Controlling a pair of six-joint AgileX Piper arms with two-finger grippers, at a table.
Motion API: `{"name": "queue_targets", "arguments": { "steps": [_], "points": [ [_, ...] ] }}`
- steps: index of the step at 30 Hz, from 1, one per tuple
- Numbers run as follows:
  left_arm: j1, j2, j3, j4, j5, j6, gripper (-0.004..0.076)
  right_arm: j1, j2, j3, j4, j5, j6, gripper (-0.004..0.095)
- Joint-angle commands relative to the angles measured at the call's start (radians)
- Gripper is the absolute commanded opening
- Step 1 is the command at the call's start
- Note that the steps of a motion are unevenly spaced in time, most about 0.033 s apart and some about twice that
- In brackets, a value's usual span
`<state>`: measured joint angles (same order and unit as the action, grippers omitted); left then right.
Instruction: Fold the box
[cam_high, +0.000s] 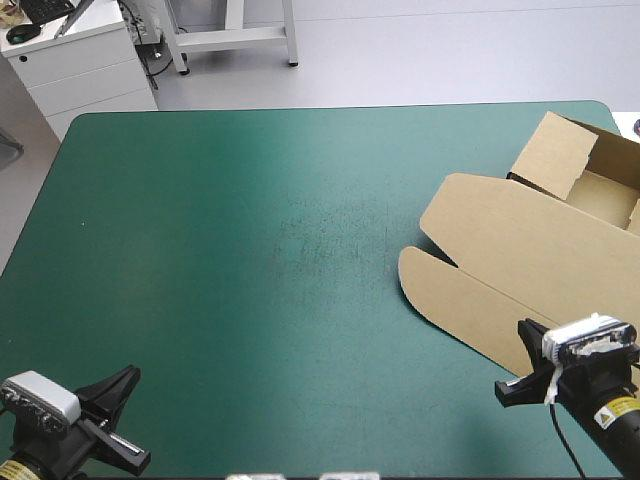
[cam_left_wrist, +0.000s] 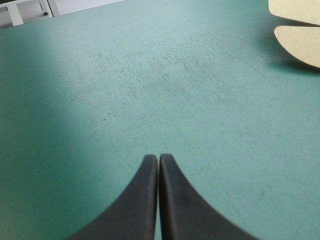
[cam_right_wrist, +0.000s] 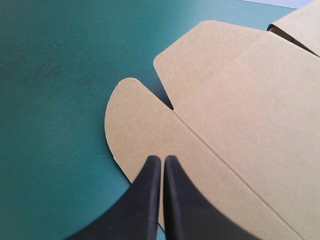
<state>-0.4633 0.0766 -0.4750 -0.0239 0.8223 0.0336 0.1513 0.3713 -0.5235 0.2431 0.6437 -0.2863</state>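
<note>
The brown box lies at the table's right side. Its tray, walls raised, sits at the far right, and the lid lies flat toward the middle. A rounded flap ends the lid's near side. My right gripper is shut and empty, its tip over the lid's near edge. In the right wrist view this gripper hovers above the rounded flap, with the lid panel ahead. My left gripper is shut at the near left corner, far from the box. Ahead of the left gripper is only teal-green cover, with the flap far beyond.
The box's tray reaches the table's right edge. A white drawer cabinet stands off the table's far left corner. The teal-green cover spans the left and middle of the table.
</note>
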Motion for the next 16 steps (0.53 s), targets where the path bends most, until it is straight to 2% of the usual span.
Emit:
{"name": "queue_targets", "arguments": {
  "steps": [1, 5, 16],
  "points": [
    [-0.006, -0.003, -0.014, -0.008, -0.080, 0.022, -0.0010, 0.002, -0.085, 0.037, -0.001, -0.112, 0.005, -0.0001],
    [-0.006, -0.042, 0.027, -0.021, -0.101, 0.022, -0.0010, 0.002, -0.186, 0.091, -0.019, -0.123, 0.019, -0.0001],
    [-0.006, -0.106, 0.033, -0.023, -0.116, 0.024, -0.0010, 0.002, -0.355, 0.124, -0.195, -0.105, 0.245, -0.0001]
  ]
}}
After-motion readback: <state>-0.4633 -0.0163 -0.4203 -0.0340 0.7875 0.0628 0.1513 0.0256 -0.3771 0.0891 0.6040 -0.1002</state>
